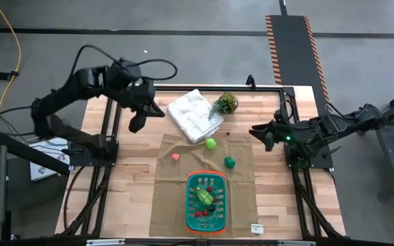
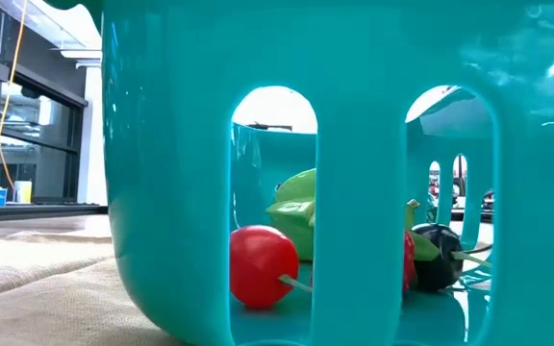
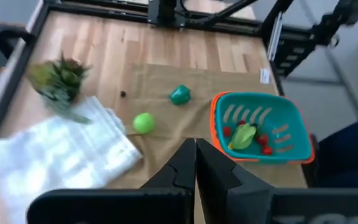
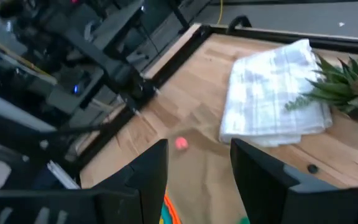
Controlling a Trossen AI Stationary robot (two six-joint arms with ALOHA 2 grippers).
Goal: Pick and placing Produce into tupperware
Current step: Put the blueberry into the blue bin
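Observation:
The tupperware (image 1: 189, 205), a teal basket with an orange rim, stands near the table's front edge on a tan mat. It holds several produce pieces, red ones (image 2: 263, 265) and a green one (image 3: 242, 135). On the mat lie a light green ball (image 1: 211, 143), a dark green piece (image 1: 230, 162) and a small pink piece (image 1: 176, 157). My left gripper (image 1: 135, 126) hangs shut above the table's far left part, holding nothing (image 3: 196, 157). My right gripper (image 1: 254, 130) hovers open at the right, beyond the mat's right edge, nothing between its fingers (image 4: 199, 167).
A folded white cloth (image 1: 193, 115) lies at the far middle, and a small leafy plant (image 1: 226, 104) stands beside its right edge. A tiny dark bit (image 1: 228, 134) lies near the mat's far edge. A white label (image 1: 256, 228) lies near the front right. A black frame (image 1: 289, 109) borders the table.

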